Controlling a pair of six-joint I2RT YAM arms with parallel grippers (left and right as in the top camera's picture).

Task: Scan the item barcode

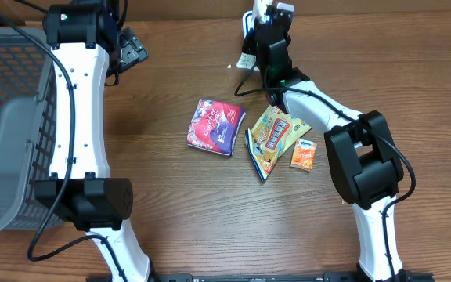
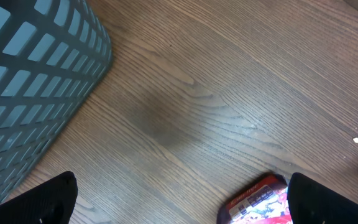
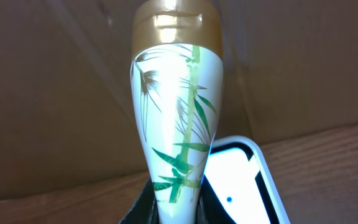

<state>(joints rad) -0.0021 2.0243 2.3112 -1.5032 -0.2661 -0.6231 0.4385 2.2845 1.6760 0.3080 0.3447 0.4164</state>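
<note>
In the right wrist view we are clamping the right gripper (image 3: pixel 168 211) on the narrow end of the tube (image 3: pixel 176 112), the dark fingers just showing at the bottom edge. The tube's long axis is running straight up the frame, and it is widening toward the gold cap (image 3: pixel 178 28) at the top. We are seeing no barcode on the side that faces us, only the bamboo print.

Just beside the tube, at the lower right of that frame, the scanner (image 3: pixel 244 180) is showing its pale face. We cannot tell whether the two are touching. In our judgement the coming move is turning on this: the tube's hidden side is already facing that window, so the tube can next be carried off to the right side of the table.

In the overhead view the right arm is reaching from the lower right up to the top centre, so it is plainly the nearer arm.

Farther off, the left gripper (image 2: pixel 179 199) is hanging with its fingers wide apart and holding nothing over the table (image 2: pixel 229 81), between the basket (image 2: pixel 23 81) and the red packet (image 2: pixel 257 202).
</note>
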